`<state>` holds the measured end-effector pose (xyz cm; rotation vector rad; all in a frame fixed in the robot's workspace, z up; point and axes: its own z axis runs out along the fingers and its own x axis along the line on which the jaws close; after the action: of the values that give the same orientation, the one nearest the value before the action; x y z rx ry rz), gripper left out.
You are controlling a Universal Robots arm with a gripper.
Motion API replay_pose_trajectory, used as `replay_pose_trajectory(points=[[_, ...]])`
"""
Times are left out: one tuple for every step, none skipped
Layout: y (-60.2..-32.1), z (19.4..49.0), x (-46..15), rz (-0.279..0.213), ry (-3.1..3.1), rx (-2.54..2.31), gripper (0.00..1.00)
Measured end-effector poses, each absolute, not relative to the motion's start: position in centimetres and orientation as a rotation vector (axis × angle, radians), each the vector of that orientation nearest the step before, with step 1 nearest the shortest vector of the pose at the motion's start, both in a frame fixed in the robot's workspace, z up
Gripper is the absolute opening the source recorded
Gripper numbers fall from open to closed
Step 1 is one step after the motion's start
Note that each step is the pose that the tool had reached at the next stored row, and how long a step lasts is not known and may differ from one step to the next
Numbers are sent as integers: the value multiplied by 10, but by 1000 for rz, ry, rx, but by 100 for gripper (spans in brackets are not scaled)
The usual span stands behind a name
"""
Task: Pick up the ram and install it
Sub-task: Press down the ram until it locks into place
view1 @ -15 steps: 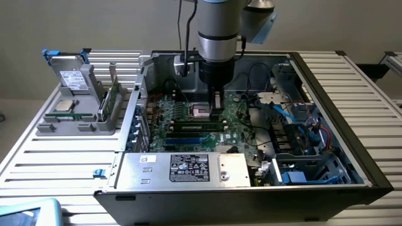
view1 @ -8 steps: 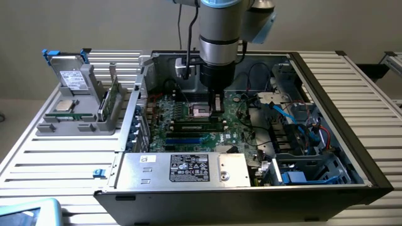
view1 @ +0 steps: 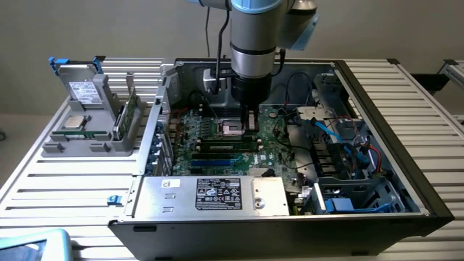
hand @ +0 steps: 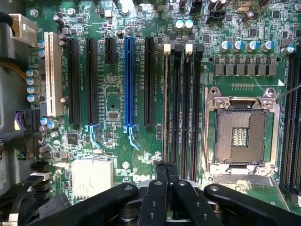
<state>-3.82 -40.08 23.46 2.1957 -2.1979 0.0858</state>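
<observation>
Wrist view: gripper [hand: 167, 188] pinched shut, empty, tips over one end of the ram [hand: 165, 103], apparently standing in a memory slot, centre of the exterior frame; seating step, likely needing straight, even downward pressure

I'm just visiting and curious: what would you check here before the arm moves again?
1. Black gripper shut, holding nothing: ok.
2. Gripper over the long black memory slots: ok.
3. Slim green ram stick upright in the grey holder: ok.
4. Any stick seated in those slots: cannot tell.
5. Square silver processor socket empty and unobstructed: ok.
</observation>
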Motion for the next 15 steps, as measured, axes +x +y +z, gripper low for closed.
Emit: replay_pose_trajectory(points=[[-401, 234, -38, 81, -2201, 2197, 11], [-401, 234, -38, 76, -2204, 2199, 11], [-401, 234, -38, 74, -2206, 2198, 11], [-401, 234, -38, 72, -2207, 2197, 11], [-401, 234, -38, 70, -2207, 2195, 11], [-402, 234, -38, 69, -2207, 2193, 11], [-403, 234, -38, 67, -2208, 2191, 11], [-403, 234, -38, 67, -2209, 2190, 11], [-403, 234, -38, 67, -2210, 2188, 11], [-403, 234, -37, 67, -2211, 2187, 11], [-403, 234, -37, 67, -2212, 2186, 11], [-403, 233, -36, 67, -2214, 2185, 11], [-403, 233, -35, 67, -2214, 2185, 11], [-403, 233, -35, 67, -2215, 2183, 11], [-403, 233, -35, 67, -2217, 2182, 11]])
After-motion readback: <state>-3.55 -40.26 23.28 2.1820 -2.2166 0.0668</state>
